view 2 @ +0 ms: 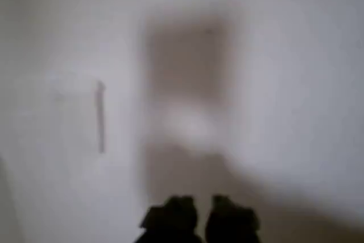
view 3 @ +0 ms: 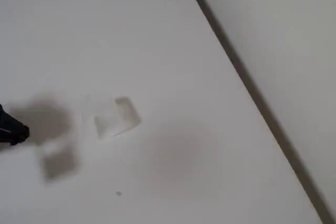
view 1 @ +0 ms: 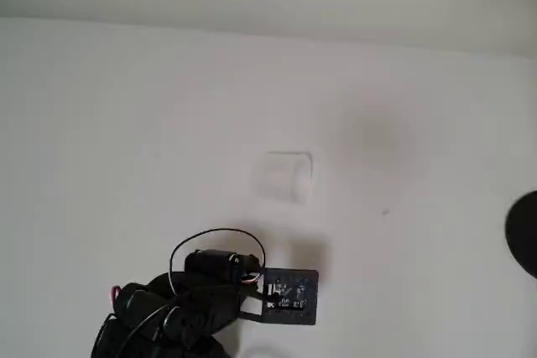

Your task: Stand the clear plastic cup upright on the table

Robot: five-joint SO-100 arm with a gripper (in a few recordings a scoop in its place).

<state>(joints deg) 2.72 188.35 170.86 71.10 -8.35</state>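
Note:
The clear plastic cup (view 1: 285, 175) lies on its side on the white table (view 1: 126, 123), a faint whitish outline near the middle. In the fixed view the cup (view 3: 116, 116) shows its round rim toward the upper right. My gripper (view 1: 289, 281) hovers below the cup in the overhead view, apart from it, under its black square plate. In the blurred wrist view the gripper (view 2: 202, 220) shows two dark fingertips close together with nothing between them, and the cup (view 2: 77, 112) is a pale shape to the left. The gripper's tip (view 3: 13, 132) sits at the fixed view's left edge.
A black round object (view 1: 524, 232) sits at the right edge of the overhead view. The table's far edge (view 3: 247, 82) runs diagonally in the fixed view. A tiny dark speck (view 1: 385, 211) lies right of the cup.

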